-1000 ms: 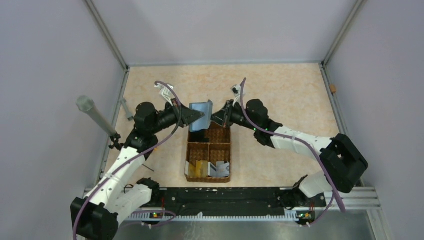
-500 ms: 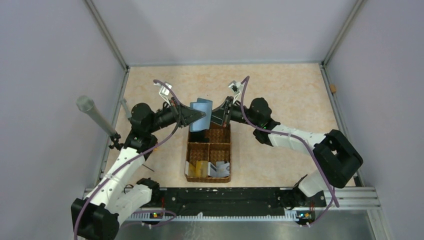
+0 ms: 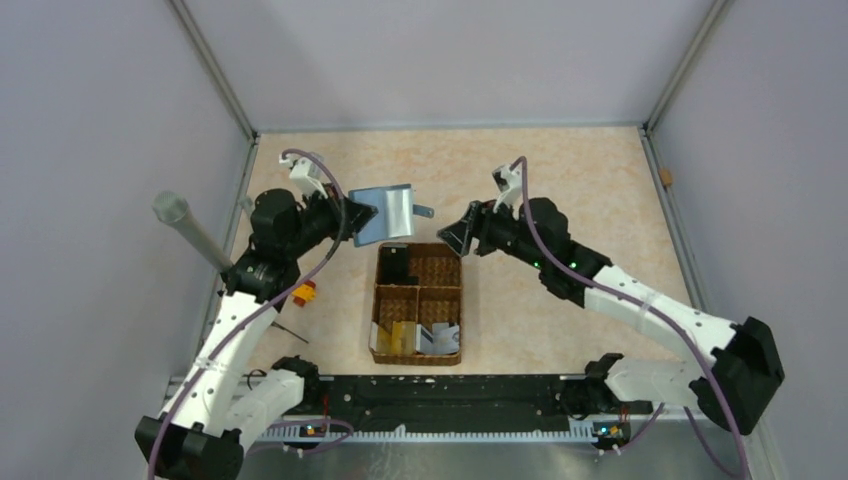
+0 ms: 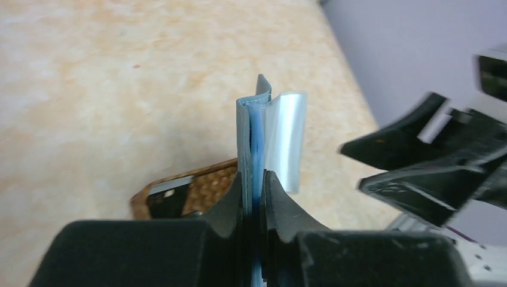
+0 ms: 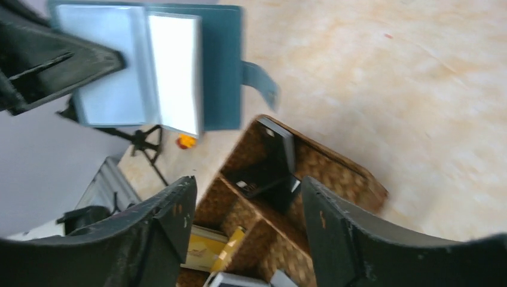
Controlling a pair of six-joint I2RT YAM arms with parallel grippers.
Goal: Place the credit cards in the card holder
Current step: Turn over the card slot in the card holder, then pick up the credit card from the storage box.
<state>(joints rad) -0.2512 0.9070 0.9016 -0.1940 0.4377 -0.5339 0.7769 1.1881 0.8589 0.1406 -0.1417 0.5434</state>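
Teal card holder (image 3: 385,213) hangs open above the table (image 3: 560,180), one edge pinched tight in the left gripper (image 3: 352,220). On the left wrist cam it shows edge-on only, its lower end lost btwn the black fingers (image 4: 227,206). Motion blur softens the right wrist view, and the white-grey credit cards (image 5: 230,280) are cut off at that frame's bottom edge. A dark object (image 3: 398,264) in the far-left compt. of the wicker basket (image 3: 442,268) can't be identified.

Holder is thin and flat, lighter blue inside, w/ glossy clear sleeves (image 5: 170,72) that glare white and a short strap (image 5: 260,81) sticking out from one side. Basket is brown woven wicker, rectangular, split into compts. Gold-yellow cards (image 3: 400,335) and the white-grey ones stand in its two near compts., side by side.

Right gripper (image 3: 455,238) is spread wide w/ nothing btwn its jaws. It hovers by the basket's far-right corner, near the holder but apart from it. Cards sit nearer the arm bases than either gripper, touched by neither. A yellow-and-red toy (image 3: 303,293) lies on the table by the left arm.
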